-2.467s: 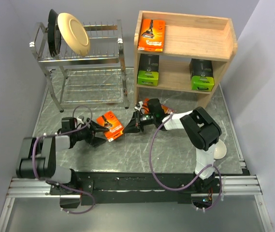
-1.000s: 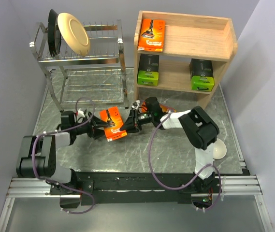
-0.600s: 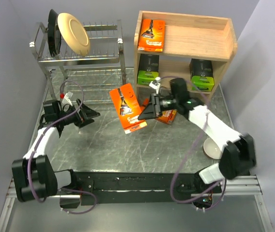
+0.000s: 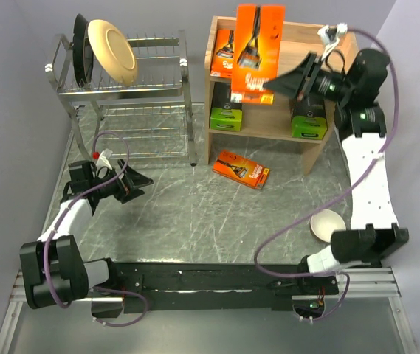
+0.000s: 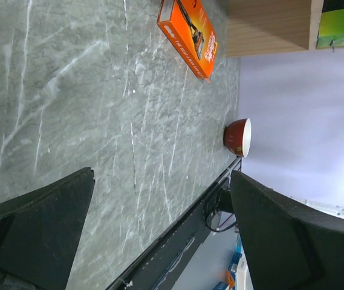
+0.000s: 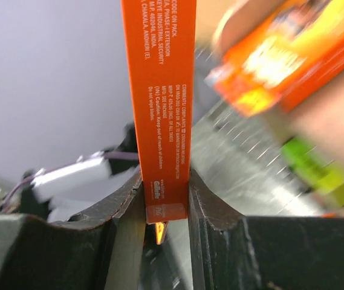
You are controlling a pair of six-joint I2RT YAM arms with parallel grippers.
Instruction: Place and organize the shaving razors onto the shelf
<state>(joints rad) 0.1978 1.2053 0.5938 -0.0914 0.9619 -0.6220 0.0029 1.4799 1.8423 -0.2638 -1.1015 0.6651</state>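
Top view: my right gripper (image 4: pixel 274 86) is clamped on the held pack (image 4: pixel 260 53). It hangs upright in the air over the left half of the shelf (image 4: pixel 348 53). The top pack (image 4: pixel 223 57) lies on the upper tier, partly hidden behind it. The black packs (image 4: pixel 226 110) stand on the lower tier, lime ends forward. The table pack (image 4: pixel 241 169) lies flat in front of the shelf. My left gripper (image 4: pixel 132 181) sits low at the left, carrying nothing.

Left wrist: the jaws are spread wide over bare table (image 5: pixel 69 90). The table pack (image 5: pixel 190 36) is well off, and a bowl (image 5: pixel 238 137) lies farther on.

Right wrist: the fingers (image 6: pixel 126 217) pinch only the bottom edge of the held pack (image 6: pixel 159 109), a thin orange slab seen edge-on with fine print. The background is blurred.

My worry is that grip. With so little card between the pads, the pack could pivot or slip on the way down. If I lower it where it hangs, I judge it may land on the top pack or shove it askew.
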